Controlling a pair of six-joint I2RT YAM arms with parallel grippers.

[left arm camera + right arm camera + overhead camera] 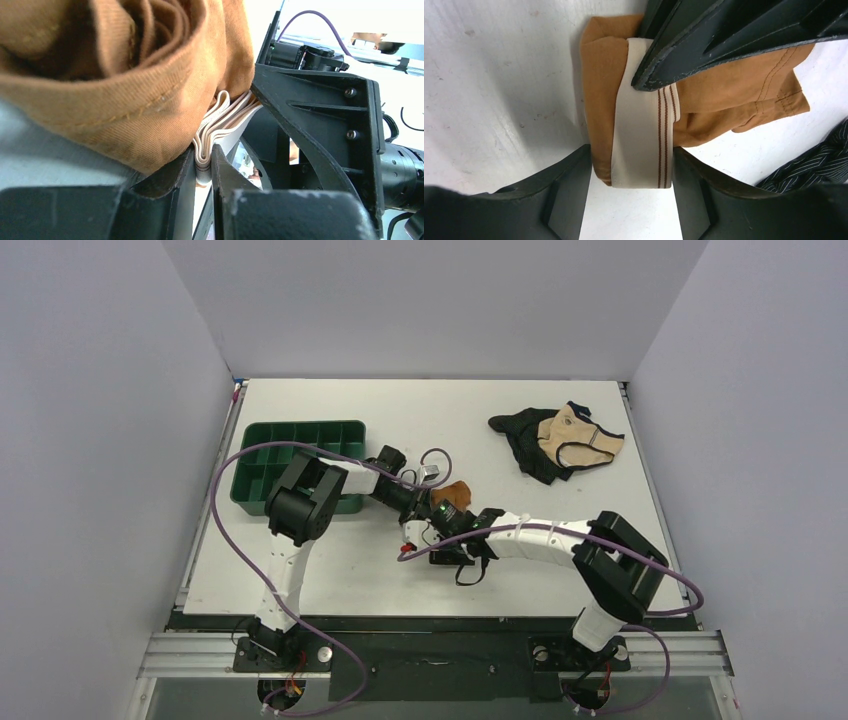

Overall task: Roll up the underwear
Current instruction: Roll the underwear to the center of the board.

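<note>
The underwear (457, 491), rust-brown with a cream waistband, lies bunched in a roll at mid-table. In the left wrist view the brown roll (125, 75) fills the upper left. My left gripper (202, 160) is shut on several folded layers of its cream waistband. In the right wrist view the underwear (639, 130) lies on the white table with the striped waistband wrapped round it. My right gripper (631, 162) is part open, its fingers on both sides of the roll's end. The left gripper's fingers (704, 45) pinch the band from the side. Both grippers (428, 502) (455, 523) meet at the roll.
A green compartment tray (297, 462) stands at the left, behind the left arm. A black garment (525, 445) and a beige garment with dark trim (575, 437) lie at the back right. Dark striped fabric (814, 165) shows at the right wrist view's lower right.
</note>
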